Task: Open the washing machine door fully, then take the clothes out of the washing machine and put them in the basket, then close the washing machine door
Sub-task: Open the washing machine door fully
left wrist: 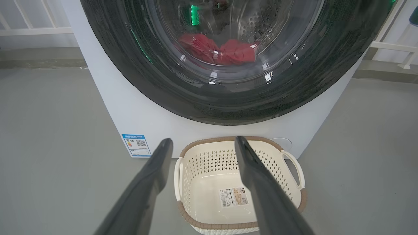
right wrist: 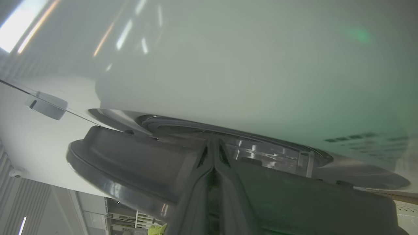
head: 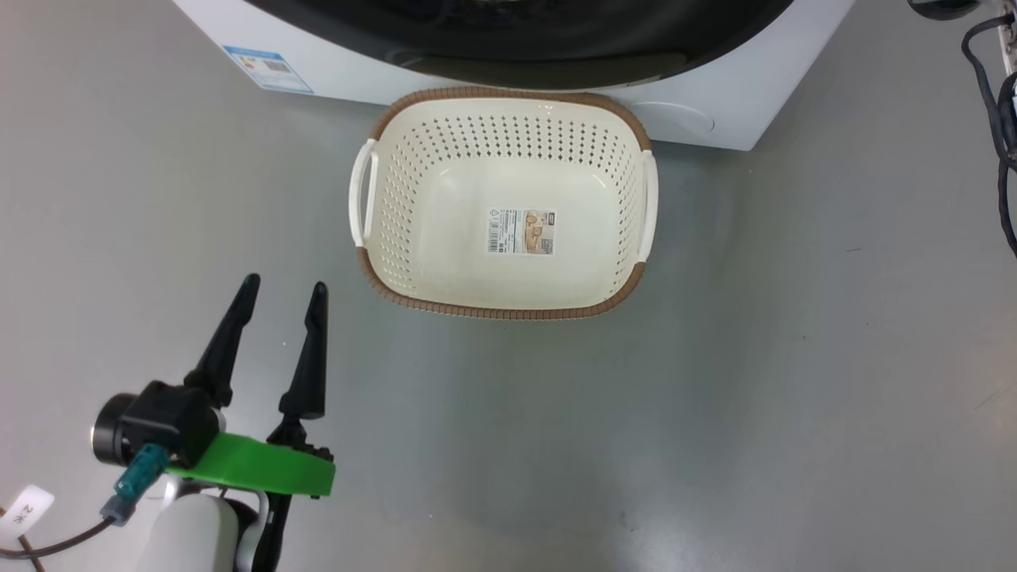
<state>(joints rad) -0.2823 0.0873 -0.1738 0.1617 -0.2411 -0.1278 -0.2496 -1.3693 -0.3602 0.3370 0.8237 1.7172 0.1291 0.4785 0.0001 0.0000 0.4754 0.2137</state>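
The white washing machine (left wrist: 130, 114) stands ahead, with its round glossy black door (left wrist: 163, 81) facing me. Red clothes (left wrist: 228, 52) lie in the drum behind the glass. On the floor just in front sits the cream perforated basket (head: 500, 306), with just a paper label in it. My left gripper (head: 286, 284) hovers open, low and to the basket's left, holding nothing. In the right wrist view my right gripper (right wrist: 214, 142) is shut, its tips pressed into the narrow gap between the dark door rim (right wrist: 130, 163) and the machine's white front (right wrist: 228, 65).
Grey floor surrounds the basket on the left, right and near sides. Black cables (head: 993, 119) hang at the far right. A blue sticker (head: 268, 69) marks the washer's lower left corner. A white railing (left wrist: 32, 31) runs behind the machine.
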